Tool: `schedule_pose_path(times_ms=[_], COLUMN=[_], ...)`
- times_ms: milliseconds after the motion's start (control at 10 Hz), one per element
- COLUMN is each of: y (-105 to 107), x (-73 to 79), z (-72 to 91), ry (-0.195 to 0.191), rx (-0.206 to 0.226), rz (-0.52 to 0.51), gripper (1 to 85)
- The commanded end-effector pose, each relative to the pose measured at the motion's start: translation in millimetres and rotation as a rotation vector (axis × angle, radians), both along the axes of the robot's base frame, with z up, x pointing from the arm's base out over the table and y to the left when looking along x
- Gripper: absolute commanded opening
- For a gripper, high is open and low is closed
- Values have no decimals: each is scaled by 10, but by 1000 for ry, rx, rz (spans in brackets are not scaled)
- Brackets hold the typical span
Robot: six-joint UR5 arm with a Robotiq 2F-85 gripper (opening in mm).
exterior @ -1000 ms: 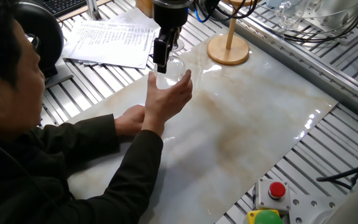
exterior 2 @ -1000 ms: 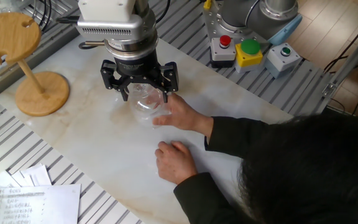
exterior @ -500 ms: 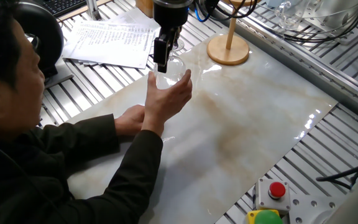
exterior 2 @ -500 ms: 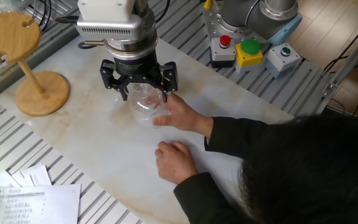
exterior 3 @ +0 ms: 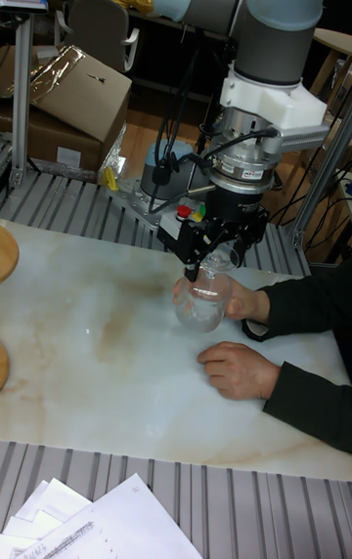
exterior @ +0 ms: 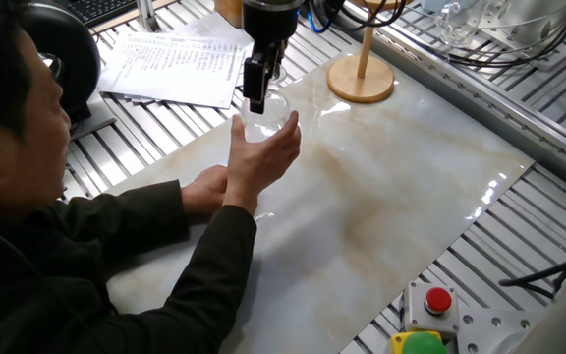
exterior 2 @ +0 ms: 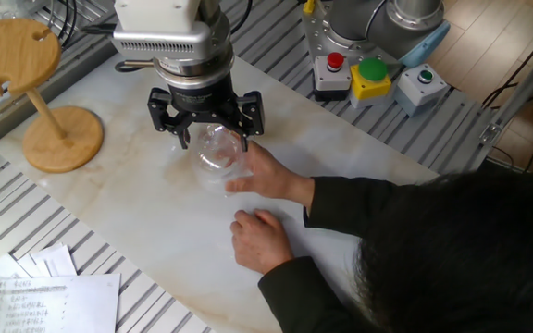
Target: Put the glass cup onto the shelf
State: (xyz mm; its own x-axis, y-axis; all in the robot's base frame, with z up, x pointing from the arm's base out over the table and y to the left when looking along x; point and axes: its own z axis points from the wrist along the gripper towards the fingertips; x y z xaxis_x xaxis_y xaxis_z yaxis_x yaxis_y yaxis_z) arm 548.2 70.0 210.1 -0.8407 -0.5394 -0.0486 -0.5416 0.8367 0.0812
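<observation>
Item, gripper (exterior 2: pixel 215 141): creeping a trace leftward and upward in the other fixed view, with the glass cup (exterior 2: pixel 216 155) between its fingers rising and drifting the same way by as little. Item, person's hand (exterior 2: pixel 268 176) at the cup: sliding slightly leftward along with it, fingertips drawing in a touch lower beneath the bowl; in one fixed view, that hand (exterior: pixel 261 149) easing a shade toward the person's side. All shifts being very small, barely past the limit of what the pictures resolve.
</observation>
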Motion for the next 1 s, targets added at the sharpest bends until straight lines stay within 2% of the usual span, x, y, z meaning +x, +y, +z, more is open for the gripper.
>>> schedule_pose_path(times_ms=[0,300,900], y=[12,-16,-30], x=[5,-13,8], z=[19,57,104], ry=[0,13,19], rx=[7,3,-19], rz=[1,0,-7], gripper=[793,790,707])
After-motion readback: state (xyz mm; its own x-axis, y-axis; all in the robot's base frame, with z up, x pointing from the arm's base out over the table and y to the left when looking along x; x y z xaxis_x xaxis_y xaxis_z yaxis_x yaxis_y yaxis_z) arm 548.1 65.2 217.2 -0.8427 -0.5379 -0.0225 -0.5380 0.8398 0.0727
